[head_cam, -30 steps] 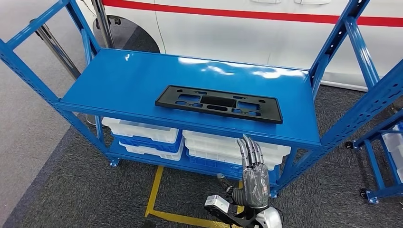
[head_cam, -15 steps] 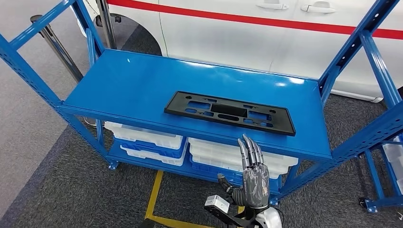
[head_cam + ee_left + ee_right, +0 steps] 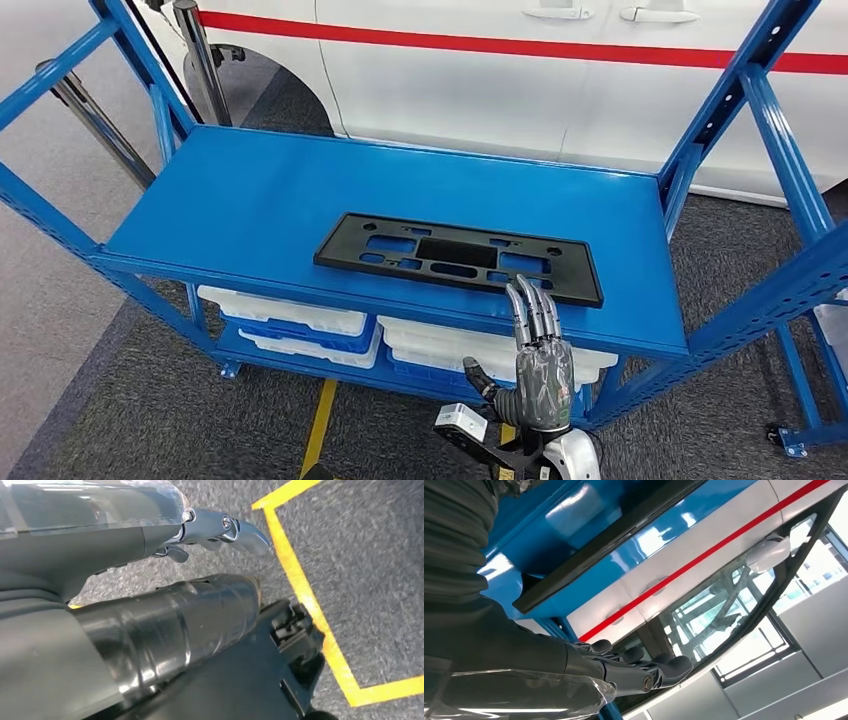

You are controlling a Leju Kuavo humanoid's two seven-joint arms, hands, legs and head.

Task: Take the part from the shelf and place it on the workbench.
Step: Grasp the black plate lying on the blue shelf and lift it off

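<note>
One flat black part [image 3: 458, 257], a long slotted plate like a licence-plate bracket, lies on the top deck of the blue shelf [image 3: 250, 200], toward the near edge and right of centre, its long side roughly along that edge. The right hand [image 3: 541, 365] is raised in front of the shelf, below the deck's near lip, fingers straight, upright and close together, holding nothing; its fingertips [image 3: 530, 296] overlap the plate's near right edge in the head view, though I cannot tell whether they touch it or merely stand in front of it. The left hand [image 3: 220, 530] hangs low over grey carpet [image 3: 360, 555] marked with yellow floor tape [image 3: 300, 590], its fingers extended with nothing in them. Several things could go wrong from here. The plate is thin and lies flush on slick painted steel, so fingers coming in from the front may likely push it farther back rather than get under it. A grip at the right end alone would probably leave the long left end to sag, swing and strike the deck. Rising straight from below, the hand may knock the deck's lip. White bins [image 3: 290, 315] on the lower tier sit just beneath that path.
</note>
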